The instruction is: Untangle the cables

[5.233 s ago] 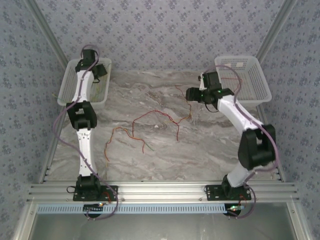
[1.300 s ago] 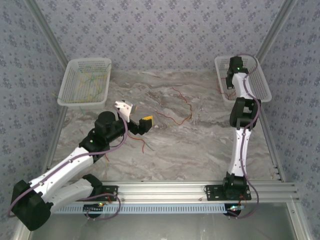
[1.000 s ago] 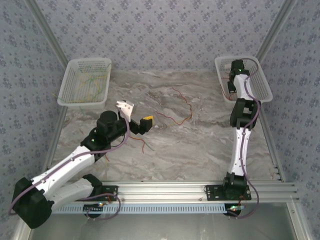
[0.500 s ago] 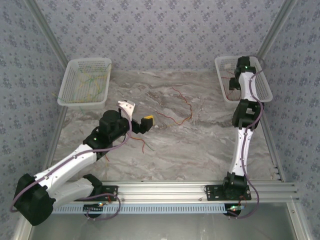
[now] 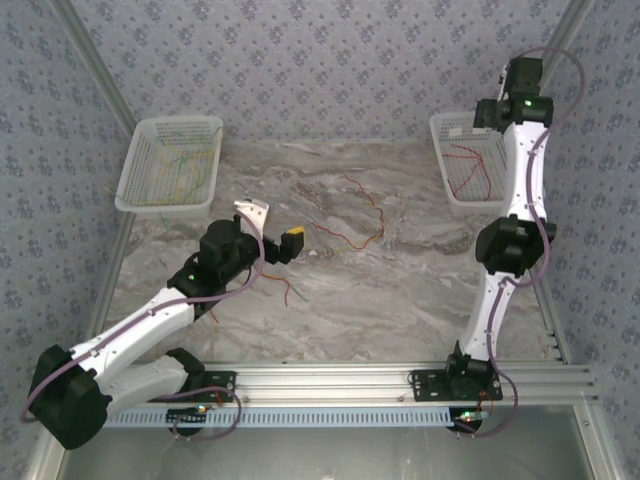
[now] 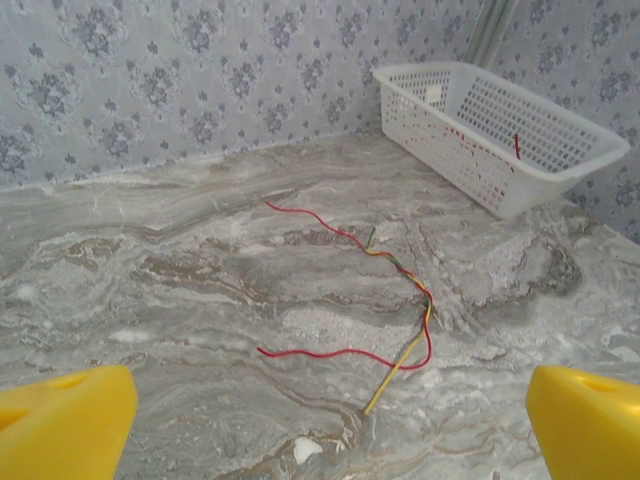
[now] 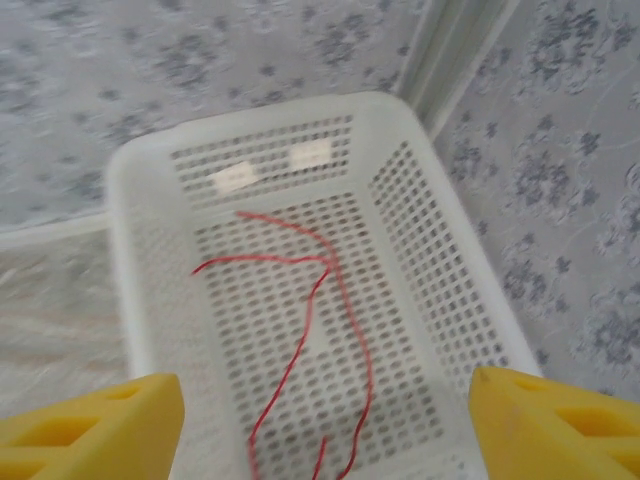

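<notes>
Right wrist view: right gripper (image 7: 320, 420) gapes empty over red cables (image 7: 310, 300) in a basket (image 7: 440, 250); left gripper (image 6: 320, 410), open wider, faces a seemingly three-wire tangle (image 6: 400, 290).

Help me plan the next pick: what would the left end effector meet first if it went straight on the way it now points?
Probably the right-hand basket or the wall behind it, beyond the cables lying on the table ahead of the open left end effector; depth is unclear, so it may touch bare marble just short of the basket.
</notes>
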